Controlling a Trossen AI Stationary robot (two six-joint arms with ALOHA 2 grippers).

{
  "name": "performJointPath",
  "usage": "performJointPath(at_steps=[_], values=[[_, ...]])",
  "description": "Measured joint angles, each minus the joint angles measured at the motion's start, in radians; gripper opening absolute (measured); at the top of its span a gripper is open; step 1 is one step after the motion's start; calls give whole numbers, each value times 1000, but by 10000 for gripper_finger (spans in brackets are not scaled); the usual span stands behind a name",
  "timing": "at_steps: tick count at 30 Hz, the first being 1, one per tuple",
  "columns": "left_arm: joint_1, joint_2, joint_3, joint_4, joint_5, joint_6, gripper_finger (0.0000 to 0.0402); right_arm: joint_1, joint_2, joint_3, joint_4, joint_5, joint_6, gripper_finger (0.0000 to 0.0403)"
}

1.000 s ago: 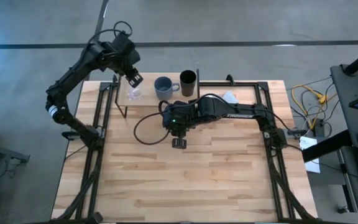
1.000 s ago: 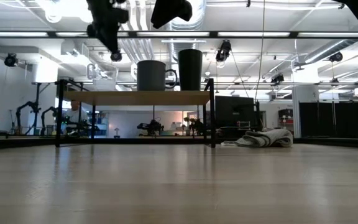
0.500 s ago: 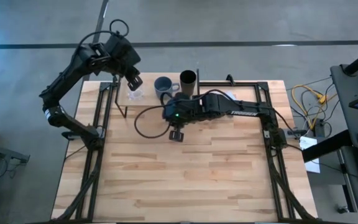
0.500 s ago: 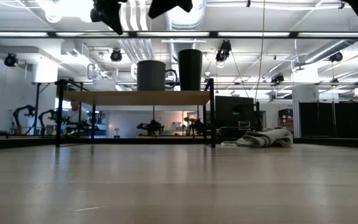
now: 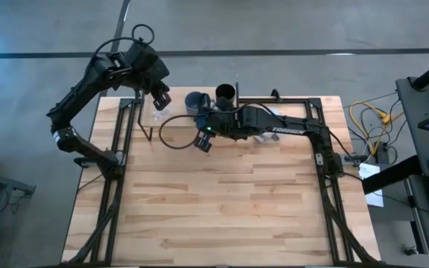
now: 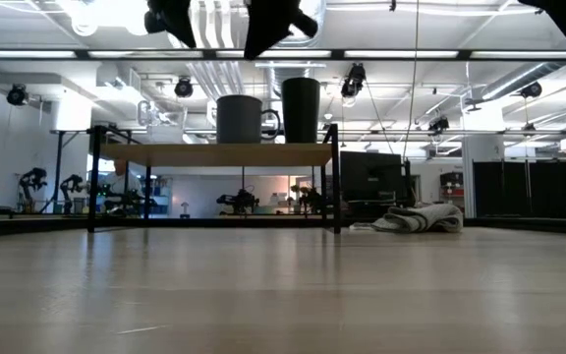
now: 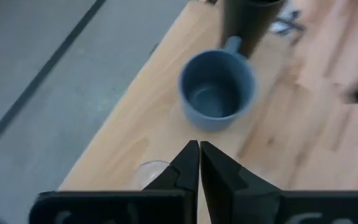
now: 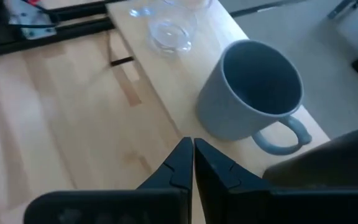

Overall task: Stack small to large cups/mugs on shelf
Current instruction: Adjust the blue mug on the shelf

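Both hands, left (image 5: 162,97) and right (image 5: 202,143), pinched empty above the wooden shelf (image 5: 171,123).

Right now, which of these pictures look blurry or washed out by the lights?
Low view: ceiling lights glare bright at the top, and the blue-grey mug and black cup on the shelf show as dark shapes. Left wrist view: the mug is soft and the tabletop beyond it smeared. Right wrist view: the black cup is blurred.
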Motion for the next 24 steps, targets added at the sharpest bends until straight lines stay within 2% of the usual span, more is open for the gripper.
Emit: performJointPath(at_steps=[6,11,24], values=[[-15,-63,2,2,16,0,0,-49,2,-101,131,-6,0,8],[-14,-91,2,4,13,0,0,-65,2,-142,155,-9,0,8],[-14,-53,0,0,7,35,0,-111,1,-183,175,-2,-4,8]])
